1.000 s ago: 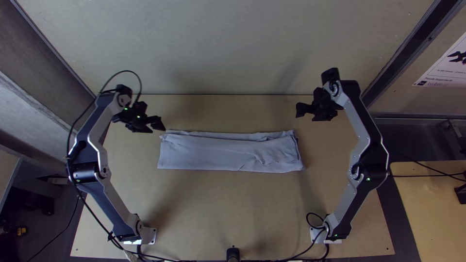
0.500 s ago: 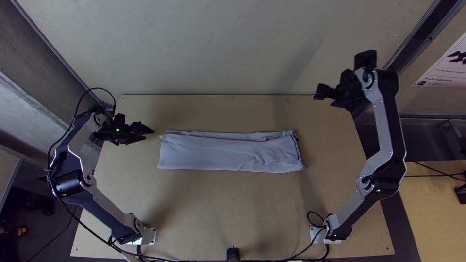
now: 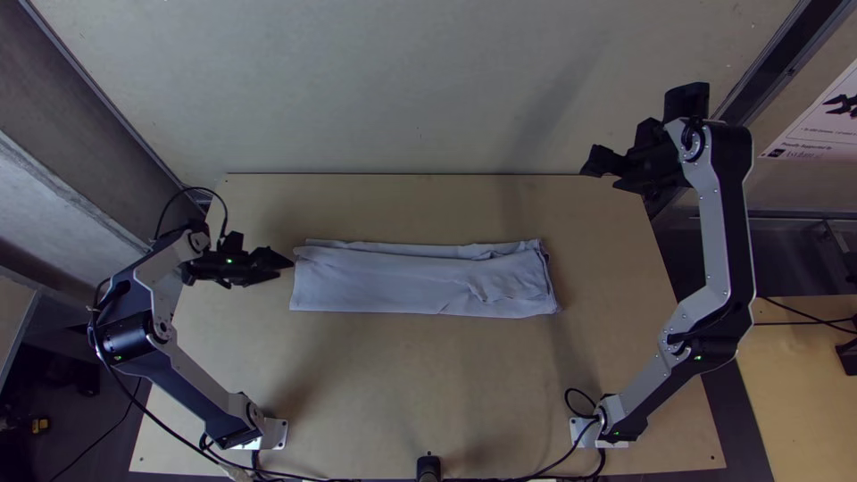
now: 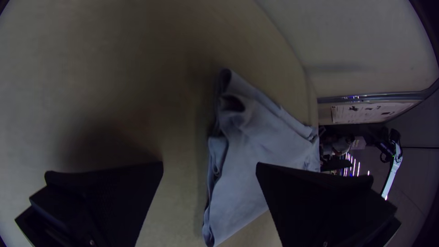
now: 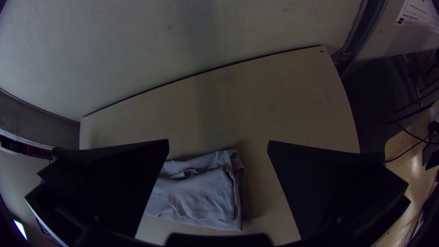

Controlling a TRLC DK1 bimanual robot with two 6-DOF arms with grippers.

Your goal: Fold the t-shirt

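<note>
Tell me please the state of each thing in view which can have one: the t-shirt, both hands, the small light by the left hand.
T-shirt: folded into a long strip, slightly wrinkled, flat on the table.
Left hand: open, holding nothing.
Right hand: open, holding nothing.
Green light: lit.

both my flat black claws, the left gripper [image 3: 282,267] and the right gripper [image 3: 600,177], looked like matt plastic, and i made out a fine-grained texture on the broad fingers [image 5: 324,187]. my silver-grey arm links [image 3: 710,223] had a smooth metal look. the pale blue-grey folded t-shirt [image 3: 384,281] was matt cloth, smooth in parts, creased in others. the light tan wooden table [image 3: 402,384] seemed smooth and dull; the yellowish side table [image 5: 414,146] shone glossy. the printed white sheet [image 3: 817,129] looked like paper.
</note>
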